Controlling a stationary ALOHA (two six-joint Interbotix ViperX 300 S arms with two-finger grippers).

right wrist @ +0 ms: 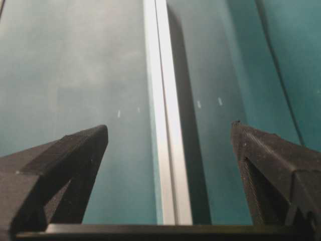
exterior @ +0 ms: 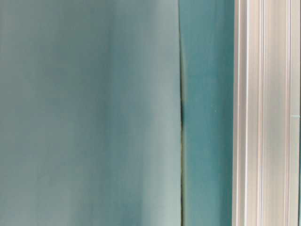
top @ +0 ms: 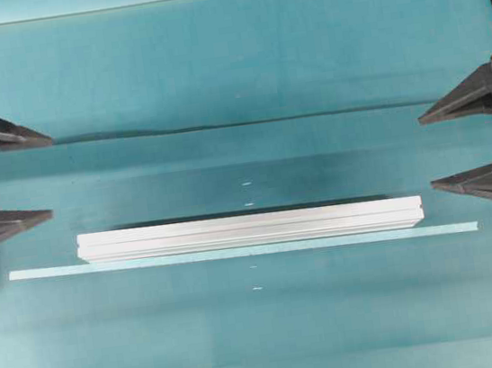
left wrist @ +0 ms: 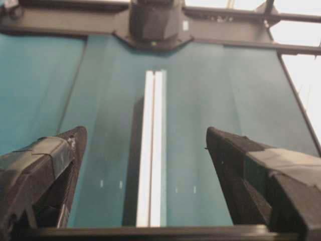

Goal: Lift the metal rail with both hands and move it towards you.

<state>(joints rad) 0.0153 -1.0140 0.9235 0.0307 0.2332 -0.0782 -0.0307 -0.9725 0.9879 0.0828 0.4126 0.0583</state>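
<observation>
**Lying flat between two wide-open grippers, the rail is untouched**

Resting on the teal table cover (top: 231, 68), the metal rail (top: 250, 230) lies flat and runs from left to right across the middle of the overhead view, a little toward the lower half. It is a long silver bar with grooves along its length. Just below it, a thin pale tape strip (top: 237, 252) runs parallel to it and reaches further out at both ends. It looks to touch the rail's lower edge, but this I cannot tell for sure. A few small white marks (top: 246, 184) are on the cover above and below the rail's middle.

The left gripper (top: 45, 174) stands at the left edge of the overhead view, and its two black fingers are spread far apart with nothing between them. It is well apart from the rail's left end. In the left wrist view, the rail (left wrist: 153, 150) runs straight away from the camera, between the two spread fingers (left wrist: 60, 160).

The right gripper (top: 427, 149) stands at the right edge, also released and wide, holding nothing. It is clear of the rail's right end. In the right wrist view, the rail (right wrist: 168, 150) again lies between the parted fingers (right wrist: 266, 155) and touches neither.

In the table-level view, the rail (exterior: 265, 113) fills the right side as a grooved silver band.
</observation>
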